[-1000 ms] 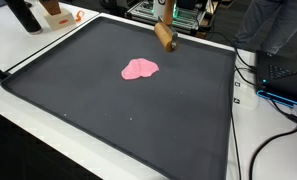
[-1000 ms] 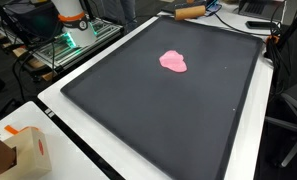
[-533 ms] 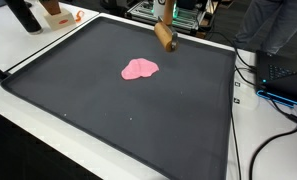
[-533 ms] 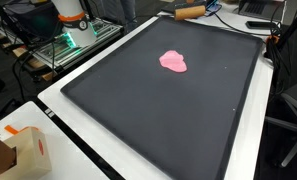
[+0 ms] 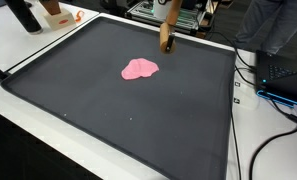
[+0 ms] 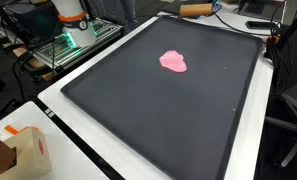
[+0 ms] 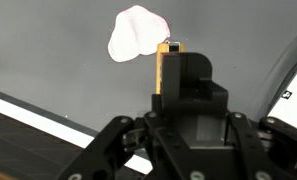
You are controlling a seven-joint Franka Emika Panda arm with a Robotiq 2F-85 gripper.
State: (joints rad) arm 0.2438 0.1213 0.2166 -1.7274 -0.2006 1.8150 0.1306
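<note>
Closest up in the wrist view, we've got the gripper (image 7: 174,88) with its jaws clamped on a wooden roller (image 7: 168,68). Farther out, well apart from it, a pink blob (image 7: 136,32) lies on the black mat (image 5: 108,115).

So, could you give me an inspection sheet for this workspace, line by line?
Surface: black mat lying flat on a white table.
Job's things: pink lump mid-mat; wooden roller tilted at the mat's far edge.
Clutter: cardboard box on a table corner.
Grippers: gripper appears shut on the wooden roller, apart from the lump.
Cables: cables on the table beside the mat.
Surroundings: green-lit equipment beyond the table.
</note>
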